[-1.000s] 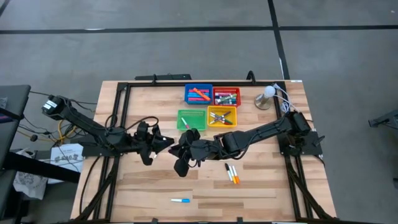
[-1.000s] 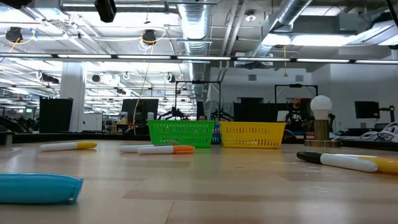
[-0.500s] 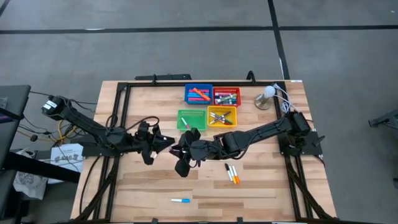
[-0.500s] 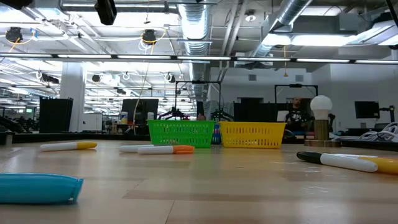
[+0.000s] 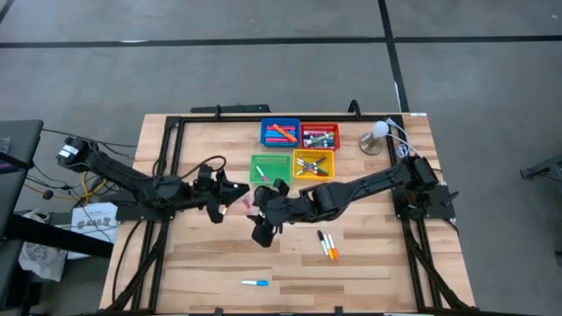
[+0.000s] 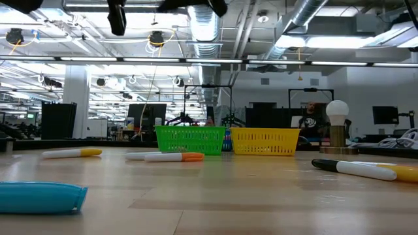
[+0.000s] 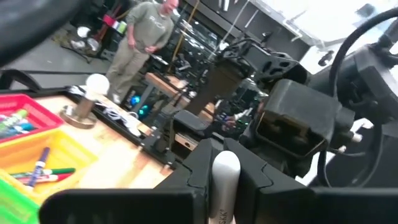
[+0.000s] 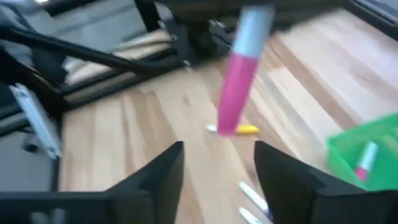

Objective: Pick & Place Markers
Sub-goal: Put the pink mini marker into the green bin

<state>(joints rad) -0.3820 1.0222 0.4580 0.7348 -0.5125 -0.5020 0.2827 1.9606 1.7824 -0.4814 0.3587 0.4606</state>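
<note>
over table centre, left fingers (image 7: pixel 186 186) clamp pink marker (image 8: pixel 239 81), white body showing; right fingers (image 8: pixel 168 180) spread.

My two arms are matte black from base to tip, built of blocky, angular joint housings linked by slim straight segments. Loose black cables loop off the left arm near its wrist, and more run in bundles along the black frame rails at both sides of the worktop (image 5: pixel 219 263). The left hand (image 5: pixel 235 198) ends in two flat, dark fingers (image 7: pixel 193 171) with bevelled edges. The right hand (image 5: pixel 256 204) carries the same pair, broad black blades (image 8: pixel 155 180) with squared tips. A white connector shows on one housing.
</note>
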